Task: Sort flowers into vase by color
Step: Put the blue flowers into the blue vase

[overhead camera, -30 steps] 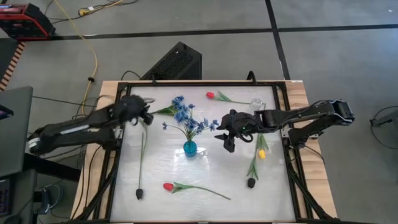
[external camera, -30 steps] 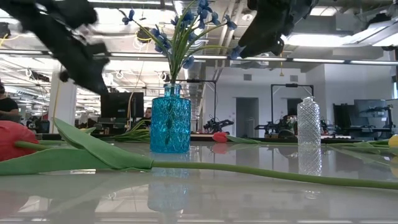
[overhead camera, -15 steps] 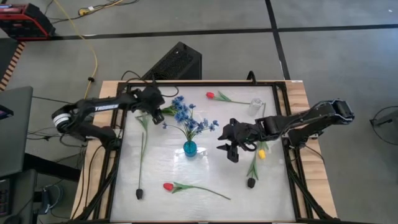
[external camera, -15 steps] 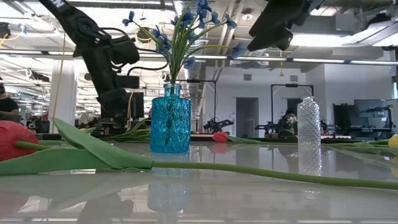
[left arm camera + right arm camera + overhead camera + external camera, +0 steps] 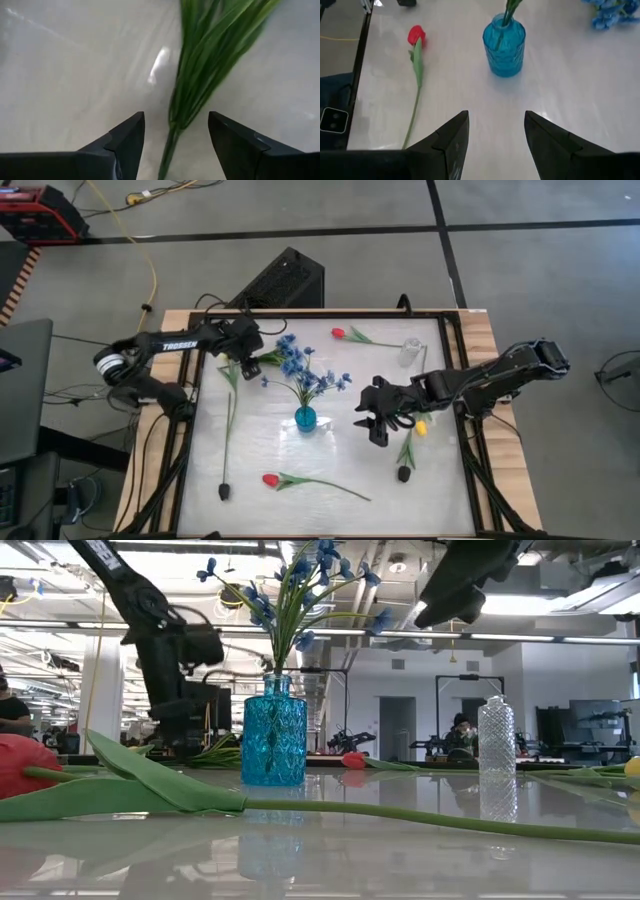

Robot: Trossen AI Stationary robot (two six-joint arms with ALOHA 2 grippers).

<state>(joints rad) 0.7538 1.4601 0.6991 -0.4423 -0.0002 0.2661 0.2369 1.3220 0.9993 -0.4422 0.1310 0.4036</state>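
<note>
- While the left gripper reaches low over the far-left part of the white table, its fingers stand spread apart and hold nothing.
- Between those fingers lies a green stem with long narrow leaves, flat on the table; it seems to belong to the blue spray lying just beside this gripper, though the wrist view does not show the blossoms.
- A blue glass vase stands near this gripper, toward the table's middle, with a bunch of blue flowers upright in it.
- The right gripper hangs above the table on the other side of the blue vase, its fingers apart and empty.
- Ahead of the right gripper, past the vase, a red tulip lies flat with its stem running along the near edge.
- Just behind the right gripper, a yellow tulip lies under the arm, its leaves trailing toward the far edge.
- A clear glass vase stands empty on the far side of the right gripper.
- Another red tulip lies near the far edge, between the two grippers.
- A long-stemmed black tulip lies on the near side of the left gripper.
</note>
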